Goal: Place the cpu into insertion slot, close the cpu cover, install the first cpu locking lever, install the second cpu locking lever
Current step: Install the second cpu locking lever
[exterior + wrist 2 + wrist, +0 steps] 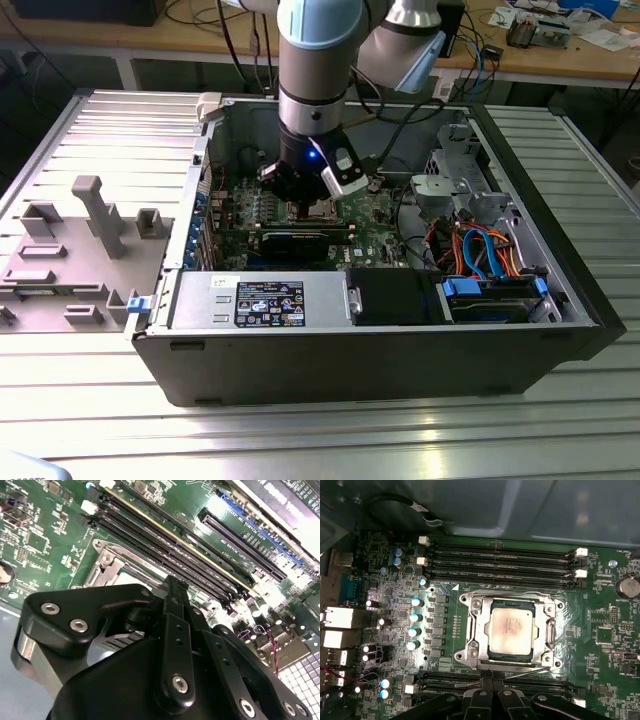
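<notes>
Closely, from the cameras on the arm: shows black fingers [485,696] pressed together into one narrow tip, with nothing visible pinched between them. Probably closed this way to serve as a slim pusher against thin metal rather than as a clamp.

Places that tip just beside the edge of the insertion slot [515,656] nearest the fingers, next to a thin wire locking lever [530,672] lying along that edge. Cannot tell whether touching the wire or just clear of it.

Shows the cpu [512,630], a dull silver-grey square, seated flat in the slot. Framed by the cpu cover [476,630], folded down around it with the chip showing through the cut-out window. Judged as lid down to press the chip onto its contacts, with the lever alongside to hold the lid. Cannot tell whether hooked home.

Surrounds the slot with green circuit board [605,580] and long dark memory slots [500,560] on two opposite sides, the fingers reaching over one bank.

Further out, in the exterior view, shows the arm [312,70] coming straight down into an open computer case [400,360] laid on its side, likely to turn the board upward for a reach from above. Case resting on a ribbed metal bench [300,440], with a grey fixture tray [60,290] right up against its side at the exterior view's left.
</notes>
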Available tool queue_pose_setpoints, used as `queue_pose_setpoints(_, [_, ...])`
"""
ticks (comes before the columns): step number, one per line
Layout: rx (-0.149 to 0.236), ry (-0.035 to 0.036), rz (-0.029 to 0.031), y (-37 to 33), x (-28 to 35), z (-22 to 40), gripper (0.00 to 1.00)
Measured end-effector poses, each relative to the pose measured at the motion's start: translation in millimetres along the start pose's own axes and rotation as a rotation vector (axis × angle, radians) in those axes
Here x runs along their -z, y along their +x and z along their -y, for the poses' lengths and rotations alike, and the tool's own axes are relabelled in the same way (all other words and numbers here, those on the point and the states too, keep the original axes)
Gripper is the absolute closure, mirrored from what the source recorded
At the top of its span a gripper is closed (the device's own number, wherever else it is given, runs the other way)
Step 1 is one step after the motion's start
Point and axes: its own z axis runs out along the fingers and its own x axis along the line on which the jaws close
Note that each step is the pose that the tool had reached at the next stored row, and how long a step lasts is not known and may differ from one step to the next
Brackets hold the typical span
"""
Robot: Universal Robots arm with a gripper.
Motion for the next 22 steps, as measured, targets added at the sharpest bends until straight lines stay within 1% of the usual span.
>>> queue_pose_setpoints(1, [0.0, 0.0, 0.0, 1.9, -1.3, 0.0, 0.89])
queue_pose_setpoints(2, [0.0, 0.0001, 0.0, 6.7, -3.9, -0.1, 0.89])
queue_pose_setpoints(3, [0.0, 0.0001, -0.0001, 9.7, -5.7, -0.2, 0.89])
queue_pose_setpoints(4, [0.0, 0.0001, -0.0001, 11.3, -6.5, -0.2, 0.89])
queue_pose_setpoints(6, [0.0, 0.0001, 0.0, 16.7, -8.6, -0.5, 0.89])
queue_pose_setpoints(9, [0.0, -0.0004, 0.0001, 22.2, -10.5, -0.9, 0.89])
queue_pose_setpoints(13, [0.0, -0.0009, -0.0001, 24.1, -13.9, -2.8, 0.89])
queue_pose_setpoints(16, [0.0, -0.0007, 0.0, 24.1, -18.2, -8.9, 0.89])
queue_pose_setpoints(17, [0.0, -0.0008, -0.0001, 24.5, -21.1, -11.2, 0.89])
queue_pose_setpoints(19, [0.0, -0.0012, 0.0004, 25.2, -24.1, -11.3, 0.89])
queue_pose_setpoints(22, [0.0, -0.0007, -0.0005, 25.3, -25.4, -11.1, 0.89])
